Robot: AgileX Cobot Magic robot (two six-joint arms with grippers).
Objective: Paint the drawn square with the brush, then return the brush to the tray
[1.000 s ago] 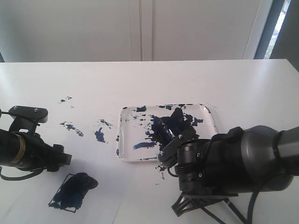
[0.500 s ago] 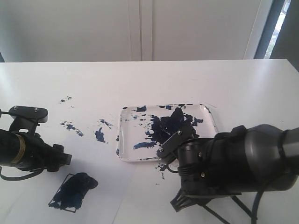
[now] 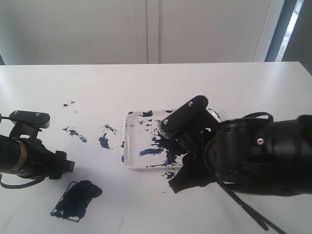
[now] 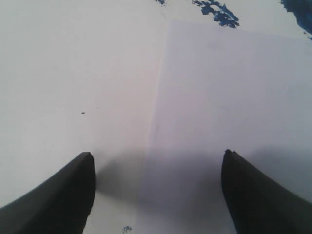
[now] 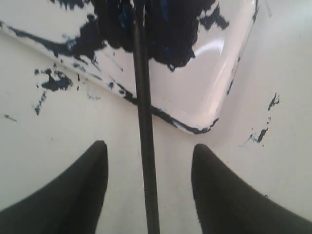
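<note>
Since 1 s ago right tool [image 5: 149, 145] has spread wide and its arm has lifted; brush [image 5: 141, 97] lies loose btwn the fingers, tip in tray [image 5: 214, 73] paint blob, handle crossing the rim. Wide, empty left tool [image 4: 158, 156] hangs above paper [image 4: 234, 97]. Drawn square [image 3: 78, 199] smeared dark, near left arm.

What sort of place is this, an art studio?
Probably a robot lab, not a studio: a plain white table holds a paint-smeared tray, with a black left arm and right arm reaching over it, blank wall behind.

White bench [image 3: 146, 80], evenly lit. Pale wall panels [image 3: 73, 29] behind it, one vertical seam near centre. Dark-framed window [image 3: 293, 22] at far right, daylight bright.
</note>
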